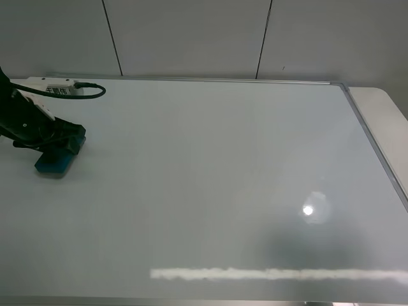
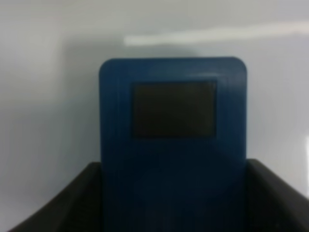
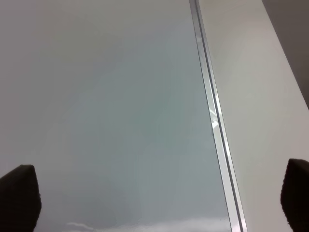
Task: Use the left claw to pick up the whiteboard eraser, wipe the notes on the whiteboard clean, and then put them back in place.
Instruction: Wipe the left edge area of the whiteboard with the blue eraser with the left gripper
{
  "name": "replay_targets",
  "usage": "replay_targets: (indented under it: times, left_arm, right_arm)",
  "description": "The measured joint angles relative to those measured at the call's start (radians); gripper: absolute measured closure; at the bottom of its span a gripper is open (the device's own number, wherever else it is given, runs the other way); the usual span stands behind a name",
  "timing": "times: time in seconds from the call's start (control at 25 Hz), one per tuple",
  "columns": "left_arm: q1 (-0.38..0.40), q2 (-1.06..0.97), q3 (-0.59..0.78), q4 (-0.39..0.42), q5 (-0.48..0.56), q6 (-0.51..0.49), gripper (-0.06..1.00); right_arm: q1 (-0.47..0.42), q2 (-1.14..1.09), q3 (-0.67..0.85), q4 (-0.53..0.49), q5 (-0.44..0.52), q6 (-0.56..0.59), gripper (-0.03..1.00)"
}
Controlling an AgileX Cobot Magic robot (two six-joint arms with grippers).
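In the high view, the left arm [image 1: 22, 124] is cut off by the picture's left edge. One end of the eraser [image 1: 52, 163] is covered by the left gripper [image 1: 69, 143] clasping it. The print on the power strip [image 1: 54, 87] is in Chinese characters. The whiteboard [image 1: 210, 178] is cropped at the left edge, and its lower right corner runs out of the picture. The left wrist view is blurred throughout, but the eraser's surface can be made out, and the gripper's fingers [image 2: 58, 205] are cut off by the picture's edge. Only the tips of the right gripper [image 3: 157, 198] are seen, cropped at the picture's edges.
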Motion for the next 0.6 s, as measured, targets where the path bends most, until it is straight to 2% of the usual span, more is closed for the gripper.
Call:
replay_targets:
  times: [0.12,0.6]
  left_arm:
    - [-0.016,0.000,0.026,-0.003,-0.035,-0.021,0.39]
    - [-0.019,0.000,0.038,0.008,-0.047,-0.026,0.39]
  right_arm:
    - [0.000,0.000,0.000,0.000,0.000,0.000,-0.03]
    - [0.000,0.000,0.000,0.000,0.000,0.000,-0.03]
